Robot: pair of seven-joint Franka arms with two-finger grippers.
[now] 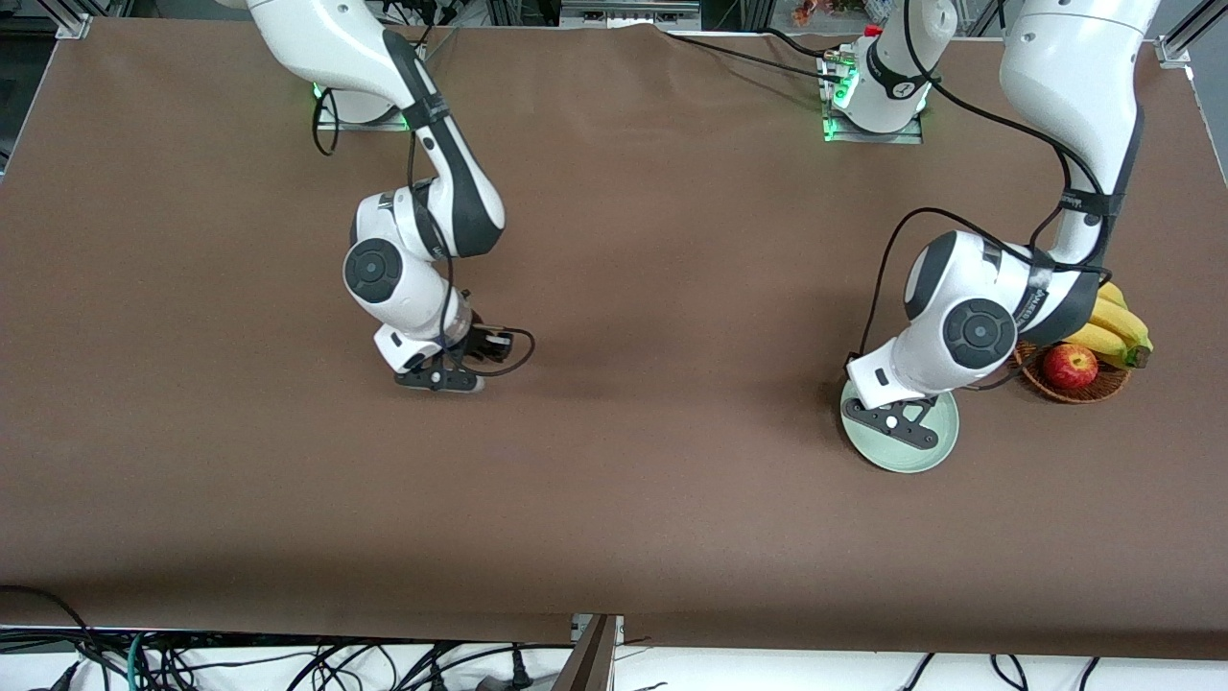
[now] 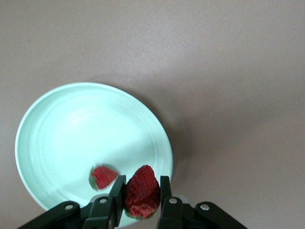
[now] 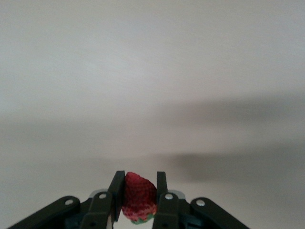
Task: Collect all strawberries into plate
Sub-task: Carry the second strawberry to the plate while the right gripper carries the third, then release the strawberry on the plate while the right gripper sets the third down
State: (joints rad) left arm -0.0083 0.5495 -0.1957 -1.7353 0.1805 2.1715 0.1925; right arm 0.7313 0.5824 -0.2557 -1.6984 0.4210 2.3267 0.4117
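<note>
The pale mint-green plate [image 1: 935,451] lies on the brown table beside the wicker basket; it also shows in the left wrist view [image 2: 71,133]. One strawberry [image 2: 102,176] lies in the plate. My left gripper [image 1: 897,422] hovers over the plate's edge, shut on a second strawberry [image 2: 142,191]. My right gripper [image 1: 439,377] is over bare table toward the right arm's end, shut on a third strawberry [image 3: 138,195]. In the front view the strawberries are hidden by the grippers.
A brown wicker basket [image 1: 1103,389] holds a red apple [image 1: 1070,366] and bananas [image 1: 1118,331] next to the plate, partly under the left arm. Brown cloth covers the table.
</note>
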